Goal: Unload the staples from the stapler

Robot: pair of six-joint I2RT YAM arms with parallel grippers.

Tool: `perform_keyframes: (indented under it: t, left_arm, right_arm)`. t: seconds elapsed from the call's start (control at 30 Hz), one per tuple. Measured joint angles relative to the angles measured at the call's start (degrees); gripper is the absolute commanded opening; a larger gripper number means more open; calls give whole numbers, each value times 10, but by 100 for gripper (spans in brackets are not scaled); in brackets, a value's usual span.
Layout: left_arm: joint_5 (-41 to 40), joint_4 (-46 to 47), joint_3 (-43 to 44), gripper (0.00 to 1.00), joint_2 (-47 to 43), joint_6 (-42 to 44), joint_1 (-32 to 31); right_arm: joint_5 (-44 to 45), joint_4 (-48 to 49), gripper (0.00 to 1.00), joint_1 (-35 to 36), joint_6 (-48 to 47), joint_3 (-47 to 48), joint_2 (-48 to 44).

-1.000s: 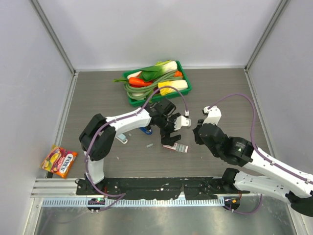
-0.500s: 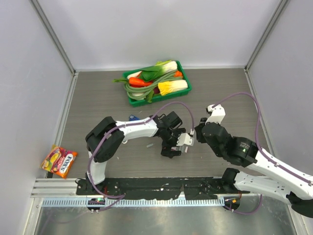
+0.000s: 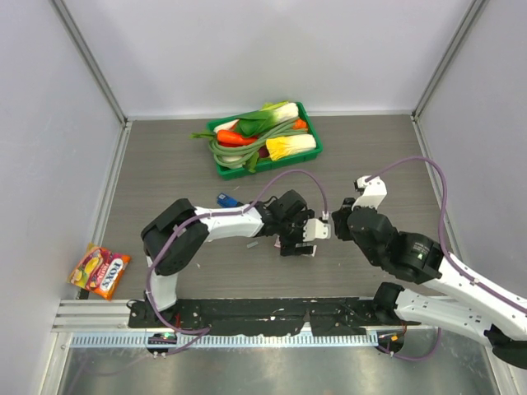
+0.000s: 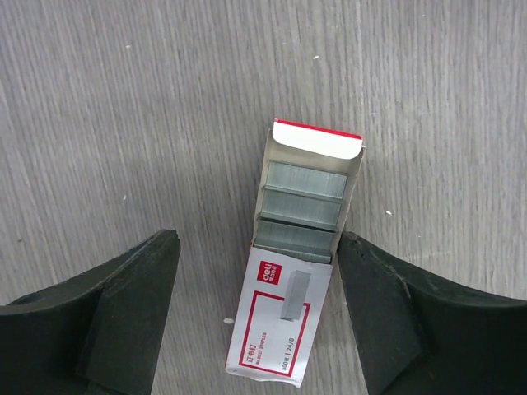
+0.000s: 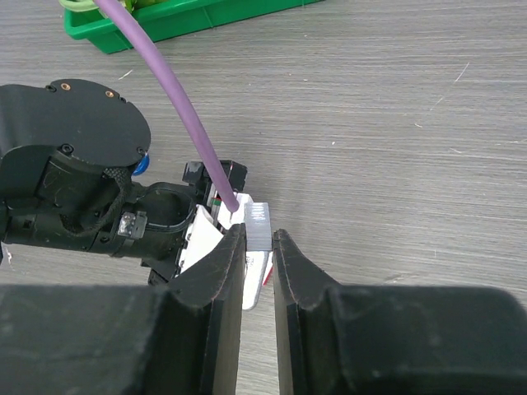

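Descent of the left claw (image 4: 257,247) just finished: a second ago farther out toward the tray (image 3: 319,146), now low over the box (image 4: 280,329), fingers (image 4: 107,321) wide apart on either side of it. No grip yet: bare table between the left finger and the box, the right finger at most brushing its edge. Box open at the end away from the claw, spare strips (image 4: 306,183) showing inside.

Already partly in view before that move, the stapler (image 3: 224,200): behind the claw, beside its forearm on the far side, untouched by either arm. Staples still in sight: a thin grey strip on the table just behind the claw, apart from the stapler, now at the forearm's edge. Probably means emptying already done and the box being readied for them, though only a guess; if not, wrong thing under the claw.

Close in too, the right claw (image 5: 259,236), fingers pressed nearly together with a small grey piece between them, tips just beside the left wrist's white housing (image 5: 257,216) and cable (image 5: 177,107). Crowded there: risk of a knock between wrists on any lift. Tray well beyond both claws, packet (image 3: 100,271) far off behind the left arm, neither in the way.
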Motion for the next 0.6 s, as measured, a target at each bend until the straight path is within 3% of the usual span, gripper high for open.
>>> perform_keyframes:
  t: [0.3,0.4,0.53,0.6]
  left_arm:
    - [-24,16,-31,75,-23,3,2]
    - [-26,12,-34,70,-27,3,3]
    - [-29,5,-34,56,-28,-4,5]
    - [-35,1,-34,55,-28,-16,6]
  right_arm:
    - [0,-3,6,0,-1,13,5]
    - [0,-4,6,0,-2,14,9]
    - [0,-6,6,0,-2,15,9]
    - [0,-6,6,0,-3,15,9]
